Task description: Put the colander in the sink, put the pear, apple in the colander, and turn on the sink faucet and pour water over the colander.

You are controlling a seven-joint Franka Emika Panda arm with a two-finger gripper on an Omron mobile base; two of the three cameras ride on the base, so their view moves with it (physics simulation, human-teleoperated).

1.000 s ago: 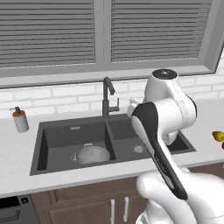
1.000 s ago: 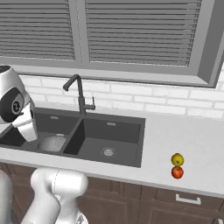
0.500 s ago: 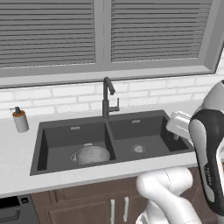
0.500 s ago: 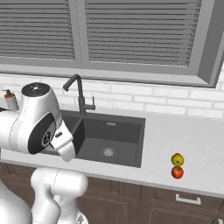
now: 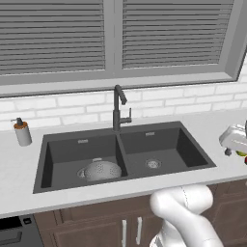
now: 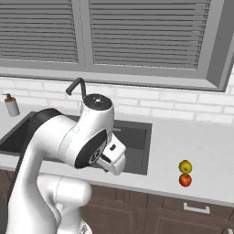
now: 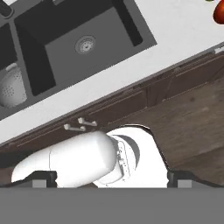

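Colander [image 5: 100, 171] sits in the left basin of the sink [image 5: 188, 150], at about 8 o'clock from the faucet [image 5: 118, 107]. Pear [image 6: 184, 166] and apple [image 6: 185, 180] lie touching on the counter [image 6: 201, 146] at 3 o'clock from the sink, the apple nearer the front edge. A soap dispenser [image 5: 21, 131] stands at 9 o'clock. The gripper [image 7: 111, 177] hangs spread wide, empty, over the cabinet [image 7: 131, 103] fronts and floor [image 7: 192, 127].

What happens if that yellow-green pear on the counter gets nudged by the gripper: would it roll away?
Probably. The pear looks small, round and smooth, so a nudge could roll it across the flat counter. The apple sits right against it and would likely get bumped too. It looks firm, so a gentle squeeze should hold.
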